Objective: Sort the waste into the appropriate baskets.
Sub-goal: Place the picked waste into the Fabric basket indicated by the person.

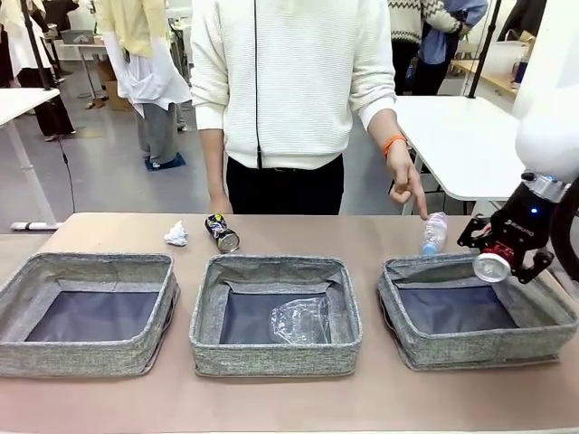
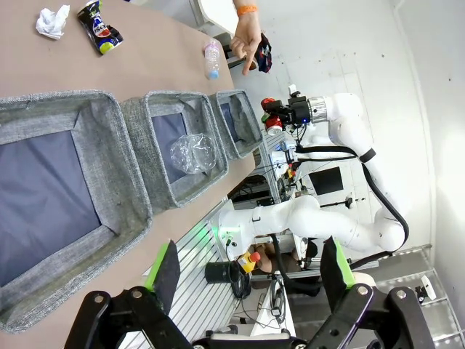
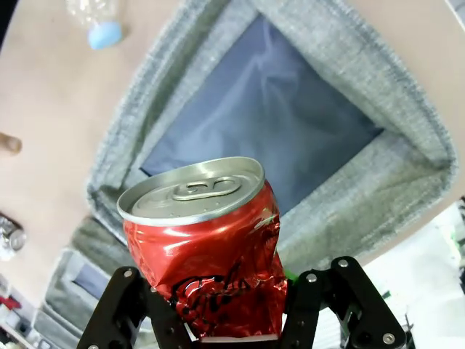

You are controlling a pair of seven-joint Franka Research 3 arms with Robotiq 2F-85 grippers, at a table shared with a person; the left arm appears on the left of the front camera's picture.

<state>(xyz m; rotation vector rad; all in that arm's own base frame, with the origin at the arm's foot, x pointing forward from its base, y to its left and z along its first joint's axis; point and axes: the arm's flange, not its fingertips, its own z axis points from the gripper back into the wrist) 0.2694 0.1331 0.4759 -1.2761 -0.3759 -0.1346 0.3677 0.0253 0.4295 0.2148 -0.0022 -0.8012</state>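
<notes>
My right gripper (image 1: pixel 503 253) is shut on a dented red drink can (image 1: pixel 491 267) and holds it over the inside of the right basket (image 1: pixel 479 348). In the right wrist view the red can (image 3: pixel 207 254) hangs above that basket's dark lining (image 3: pixel 269 109). A clear plastic cup (image 1: pixel 300 321) lies in the middle basket (image 1: pixel 271 357). The left basket (image 1: pixel 81 357) holds nothing. Behind the baskets are a white paper wad (image 1: pixel 176 236), a dark can (image 1: pixel 222 232) and a small clear bottle (image 1: pixel 434 233). My left gripper (image 2: pixel 251 273) is open, raised beyond the left basket's end.
A person in a white sweater stands at the far side, with one hand (image 1: pixel 407 185) pointing down at the bottle. A strip of bare tabletop (image 1: pixel 289 402) runs in front of the baskets. A white table (image 1: pixel 461 136) stands behind at the right.
</notes>
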